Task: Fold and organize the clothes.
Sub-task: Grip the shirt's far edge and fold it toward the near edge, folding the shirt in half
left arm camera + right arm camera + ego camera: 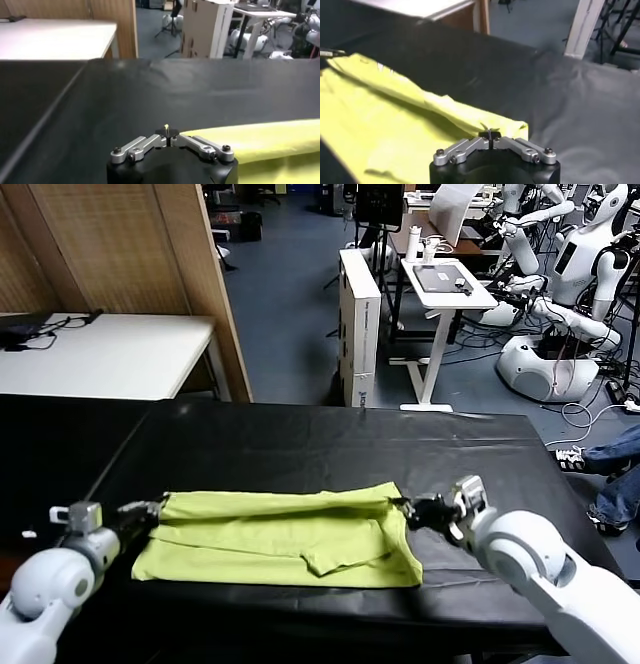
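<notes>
Head view shows the lime T-shirt [285,536] lying partly folded on the near half of the black table [330,446], its near hem close to the table's near edge and its far edge doubled over into a long ridge. At the shirt's far-left corner the left gripper [155,510] is clenched on the cloth, and at the far-right corner the right gripper [405,509] is likewise clenched on the fabric. Left wrist view confirms it: the left gripper [169,134] has its jaws pressed together with a sliver of yellow-green cloth pinched between them, the T-shirt [260,142] trailing off beside it. Right wrist view shows the right gripper [490,136] closed tight at the corner of the T-shirt [395,115]. Farther off, beyond the black table, stand a white table [110,354] on the left, a tall white box [360,324] and a small white desk [445,284], with white robots [570,294] at the far right.
</notes>
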